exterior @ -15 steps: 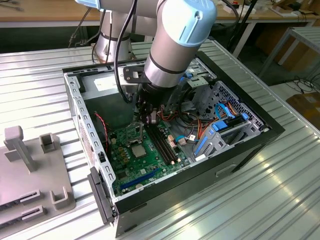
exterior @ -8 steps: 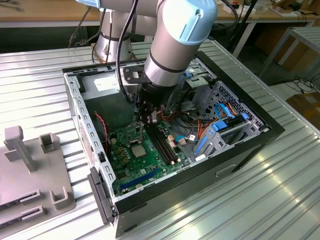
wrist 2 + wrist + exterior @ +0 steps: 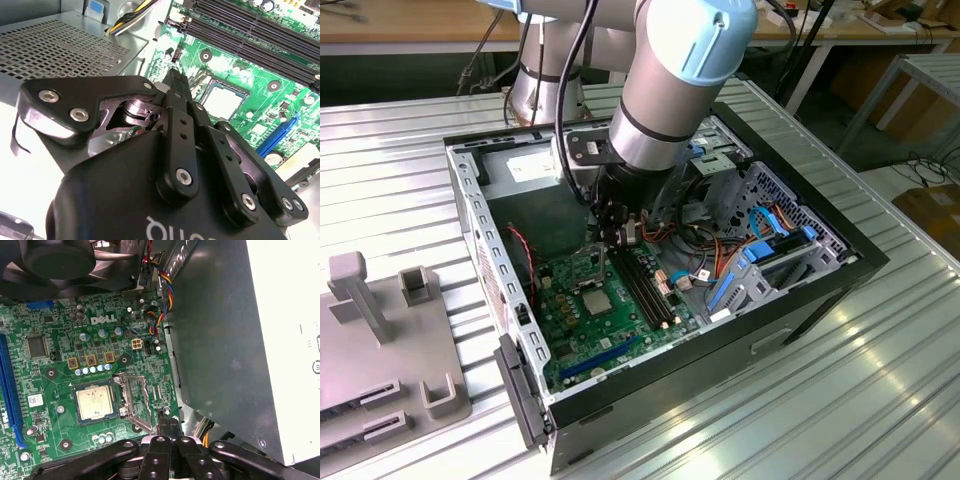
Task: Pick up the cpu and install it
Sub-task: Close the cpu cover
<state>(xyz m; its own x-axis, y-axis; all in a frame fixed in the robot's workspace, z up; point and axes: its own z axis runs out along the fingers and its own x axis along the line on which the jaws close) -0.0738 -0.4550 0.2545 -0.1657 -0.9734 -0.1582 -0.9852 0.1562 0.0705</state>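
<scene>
I saw the gripper (image 3: 169,427) clenched with nothing between its fingertips (image 3: 175,79), hanging just over the green motherboard (image 3: 55,375) beside the opened socket frame (image 3: 136,402). The cpu (image 3: 95,402) lay flat in its socket, apart from the fingertips. In the exterior view the arm (image 3: 675,80) hid only a small part of the computer case (image 3: 720,345).

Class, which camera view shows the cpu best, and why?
The first wrist view: the cpu lies face-on, unobstructed, in its socket. The second wrist view shows it beyond the gripper; the exterior view shows it small.
</scene>
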